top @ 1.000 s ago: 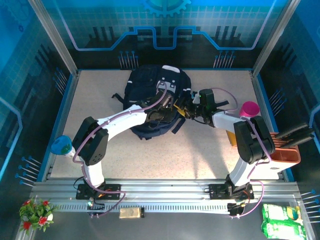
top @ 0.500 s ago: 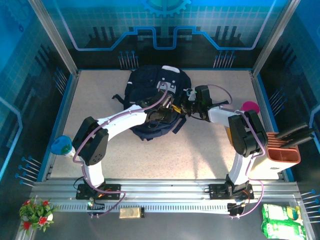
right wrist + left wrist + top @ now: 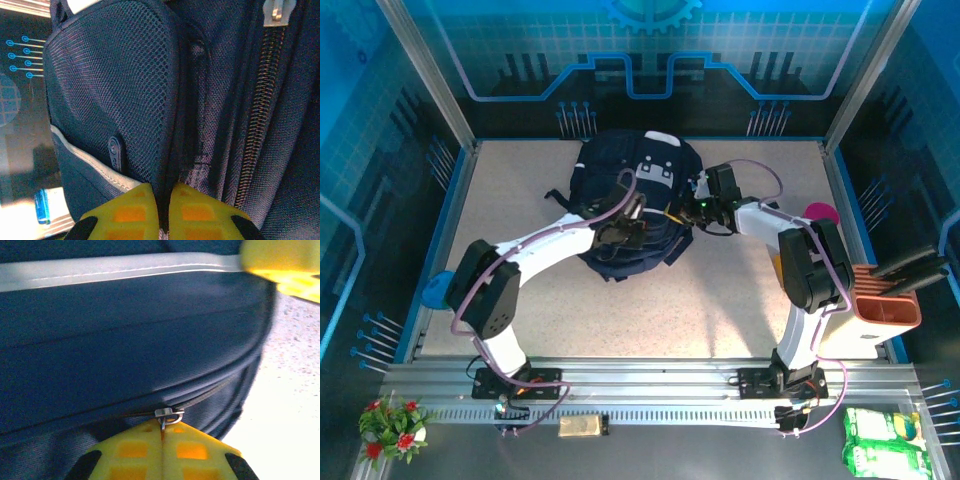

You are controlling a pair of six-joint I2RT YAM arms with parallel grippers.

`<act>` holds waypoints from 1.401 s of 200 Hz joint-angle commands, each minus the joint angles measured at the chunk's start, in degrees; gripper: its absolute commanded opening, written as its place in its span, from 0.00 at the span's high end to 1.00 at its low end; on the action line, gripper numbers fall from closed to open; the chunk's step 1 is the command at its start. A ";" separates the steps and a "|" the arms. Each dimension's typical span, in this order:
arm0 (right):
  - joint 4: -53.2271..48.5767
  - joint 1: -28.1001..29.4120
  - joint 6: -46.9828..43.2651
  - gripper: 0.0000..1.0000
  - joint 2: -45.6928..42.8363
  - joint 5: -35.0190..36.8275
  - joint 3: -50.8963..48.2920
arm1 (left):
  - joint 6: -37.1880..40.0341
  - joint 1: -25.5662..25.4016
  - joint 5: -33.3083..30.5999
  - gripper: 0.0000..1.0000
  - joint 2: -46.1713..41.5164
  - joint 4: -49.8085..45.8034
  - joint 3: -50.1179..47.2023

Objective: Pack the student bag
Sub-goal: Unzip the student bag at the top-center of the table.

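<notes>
The student bag point(image 3: 620, 165), dark navy with grey-white patches, lies at the back middle of the table. My left gripper point(image 3: 620, 233) rests at its near side. In the left wrist view this gripper point(image 3: 162, 432) is shut on the metal zipper pull point(image 3: 169, 415) of a closed seam on the bag point(image 3: 125, 340). My right gripper point(image 3: 692, 208) is at the bag's right side. In the right wrist view it point(image 3: 164, 192) is shut on a fold of fabric beside the mesh side pocket point(image 3: 115, 90), with a zipper track point(image 3: 260, 100) to the right.
A pink cup point(image 3: 818, 214) stands right of the right arm. An orange-brown holder point(image 3: 887, 308) sits at the table's right edge. A blue-green ball point(image 3: 438, 288) lies at the left edge. Green packets point(image 3: 886, 445) and flowers point(image 3: 392, 425) lie off the table in front.
My right gripper has stayed at the bag's side and closed on its fabric. My left gripper, still shut, has slid toward the bag's near left, and its arm has swung left.
</notes>
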 commanded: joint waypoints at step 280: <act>-4.04 2.18 27.13 0.57 -16.44 13.48 -11.01 | 1.11 -6.24 14.42 1.00 6.23 3.73 8.39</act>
